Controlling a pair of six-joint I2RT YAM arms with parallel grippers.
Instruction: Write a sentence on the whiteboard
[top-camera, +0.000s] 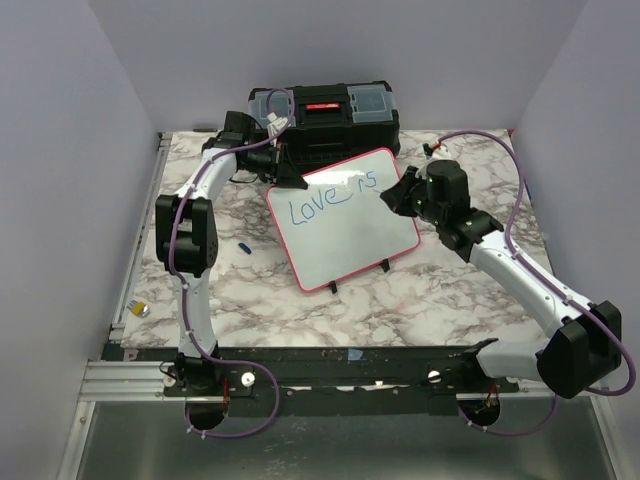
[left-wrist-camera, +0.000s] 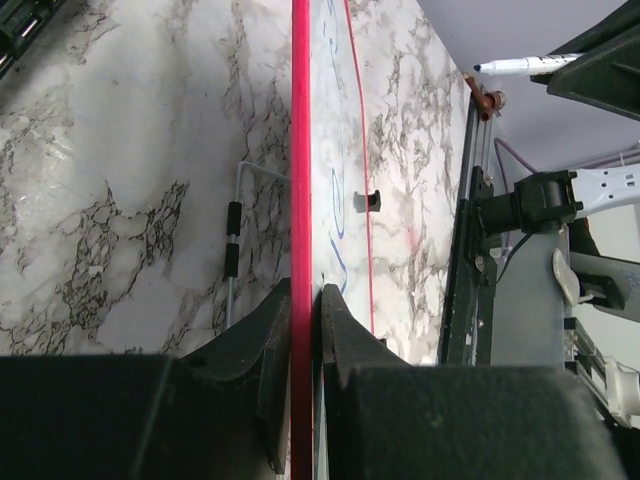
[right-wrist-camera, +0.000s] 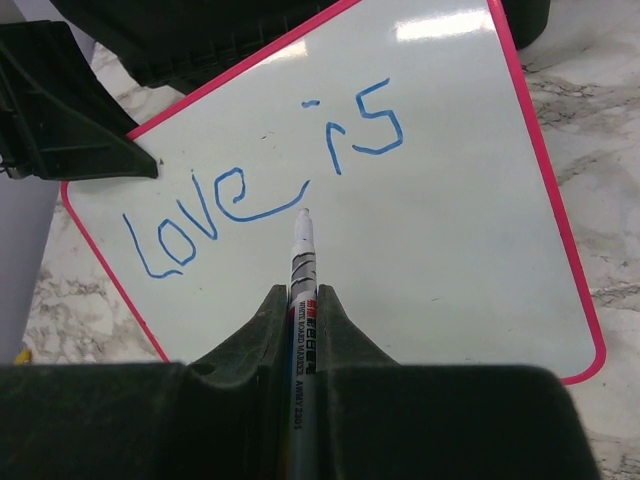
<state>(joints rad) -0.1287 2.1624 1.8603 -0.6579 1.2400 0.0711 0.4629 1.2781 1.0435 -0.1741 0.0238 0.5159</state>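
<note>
The whiteboard (top-camera: 345, 225), white with a pink-red frame, stands tilted on the marble table. Blue handwriting on it reads "Love is" (right-wrist-camera: 260, 185); no second line shows. My left gripper (top-camera: 285, 170) is shut on the board's upper left edge; in the left wrist view the red frame (left-wrist-camera: 300, 200) runs between its fingers (left-wrist-camera: 270, 340). My right gripper (top-camera: 395, 195) is shut on a white marker (right-wrist-camera: 302, 290), also visible in the left wrist view (left-wrist-camera: 515, 66). The marker's tip points at the board just below the end of the tail of the "e" of "Love"; contact cannot be told.
A black toolbox (top-camera: 325, 118) with a red latch stands behind the board. A blue marker cap (top-camera: 244, 247) lies on the table left of the board. A small yellow and white object (top-camera: 140, 309) lies at the table's left edge. The board's black feet (top-camera: 333, 288) rest on the marble.
</note>
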